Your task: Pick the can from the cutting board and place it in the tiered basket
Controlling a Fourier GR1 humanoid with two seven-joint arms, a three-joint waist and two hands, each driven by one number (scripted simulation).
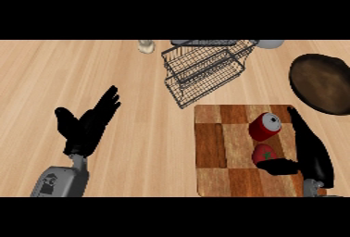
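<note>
One red can [265,126] is seen standing on the cutting board [212,148], flanked by the unclenched right hand [309,148], so closing round it is judged next; the tiered basket [203,69] lies beyond.

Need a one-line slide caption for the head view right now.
Right hand open beside the red can on the cutting board, wire tiered basket beyond, left hand resting open.

No legible text is showing anywhere; the can [265,126], right of frame centre, is displaying no readable label or brand.
</note>
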